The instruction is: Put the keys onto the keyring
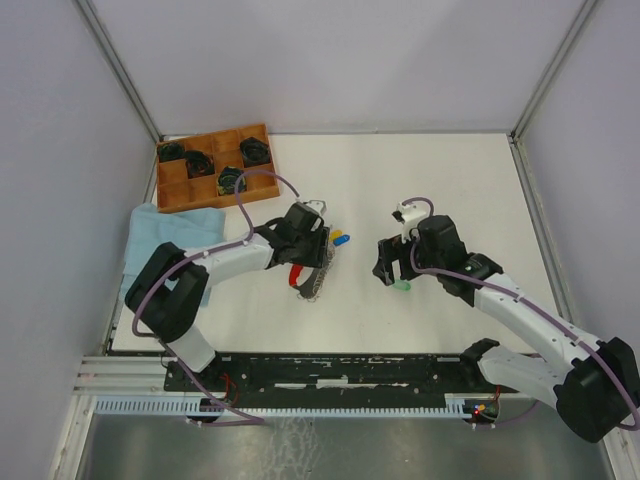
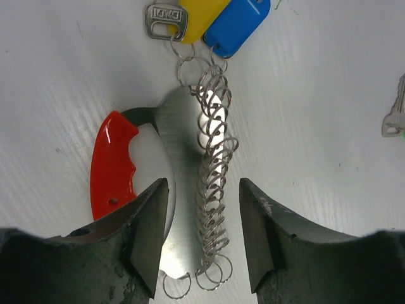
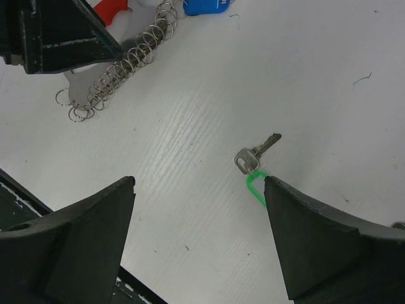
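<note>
The keyring point(image 2: 180, 145) lies flat on the white table: a red grip point(image 2: 112, 166), a silver plate and a row of small wire rings point(image 2: 214, 171). At its far end hang a silver key point(image 2: 166, 20) with a yellow tag and a blue tag point(image 2: 237, 25). My left gripper point(image 2: 204, 190) stands open just over it, jaws on either side of the plate and the rings. A loose silver key point(image 3: 256, 152) with a green tag point(image 3: 253, 185) lies by the right finger of my open right gripper point(image 3: 199, 183). From above, this key point(image 1: 402, 285) shows beneath the right gripper point(image 1: 395, 268).
A wooden compartment tray point(image 1: 170, 188) holding dark coils stands at the back left, with a light blue cloth point(image 1: 155, 235) in front of it. The black rail point(image 1: 320, 368) of the arm bases runs along the near edge.
</note>
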Motion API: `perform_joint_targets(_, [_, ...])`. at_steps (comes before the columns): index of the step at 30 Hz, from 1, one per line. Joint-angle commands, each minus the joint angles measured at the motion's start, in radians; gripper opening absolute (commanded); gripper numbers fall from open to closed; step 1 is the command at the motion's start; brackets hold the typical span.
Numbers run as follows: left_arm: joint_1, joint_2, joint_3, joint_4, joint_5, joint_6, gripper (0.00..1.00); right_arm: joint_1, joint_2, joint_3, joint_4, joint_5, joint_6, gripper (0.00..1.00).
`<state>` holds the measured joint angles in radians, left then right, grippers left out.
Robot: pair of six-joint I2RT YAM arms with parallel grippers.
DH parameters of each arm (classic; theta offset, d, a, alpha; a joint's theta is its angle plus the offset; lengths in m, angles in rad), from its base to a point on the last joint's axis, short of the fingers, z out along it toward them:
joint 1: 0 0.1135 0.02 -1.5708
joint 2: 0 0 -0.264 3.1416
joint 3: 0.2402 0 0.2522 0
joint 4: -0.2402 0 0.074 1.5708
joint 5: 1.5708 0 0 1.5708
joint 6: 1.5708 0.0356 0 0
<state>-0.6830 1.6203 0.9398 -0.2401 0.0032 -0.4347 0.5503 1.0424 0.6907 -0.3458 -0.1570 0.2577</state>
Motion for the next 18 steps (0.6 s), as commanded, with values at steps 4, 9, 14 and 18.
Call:
perform_joint_targets(4, [-0.003,0.115,0.115,0.081,0.026,0.051,0.5,0.01,0.0,-0.013,0.064,-0.004,-0.007,0.91])
perform_joint_targets(9, [-0.004,0.18,0.141,0.084,0.079,0.055,0.41,0.011,0.002,-0.022,0.067,-0.006,-0.015,0.91])
perform_joint_targets(14, [-0.021,0.146,0.09,0.118,0.166,0.069,0.31,0.014,0.015,-0.028,0.092,-0.023,-0.021,0.9])
perform_joint_targets(18, [-0.039,0.086,0.028,0.123,0.198,0.078,0.25,0.017,0.043,-0.019,0.113,-0.041,-0.028,0.88])
